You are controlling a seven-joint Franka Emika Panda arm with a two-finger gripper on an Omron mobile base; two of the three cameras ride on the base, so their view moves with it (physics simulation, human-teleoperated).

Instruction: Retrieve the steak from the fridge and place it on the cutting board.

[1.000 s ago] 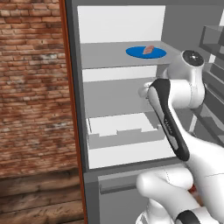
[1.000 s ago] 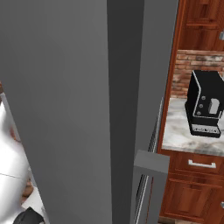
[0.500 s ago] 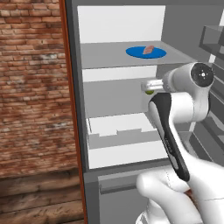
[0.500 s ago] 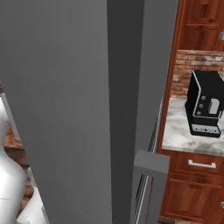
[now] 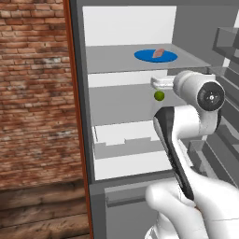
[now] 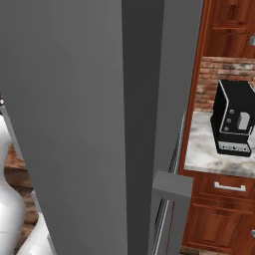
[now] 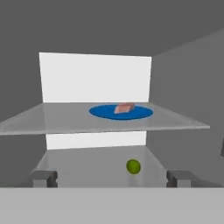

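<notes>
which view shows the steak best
The hand view: the steak lies unobstructed on a blue plate on the fridge's upper shelf. The left base view shows it smaller, from above. In the right base view, a grey fridge wall blocks the interior.

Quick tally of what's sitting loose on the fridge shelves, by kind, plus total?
Pinkish-red raw steak slab: 1, on the plate on the upper shelf
Flat round blue plate: 1, on the upper shelf
Small round green fruit: 1, on the shelf below
Total: 3
</notes>
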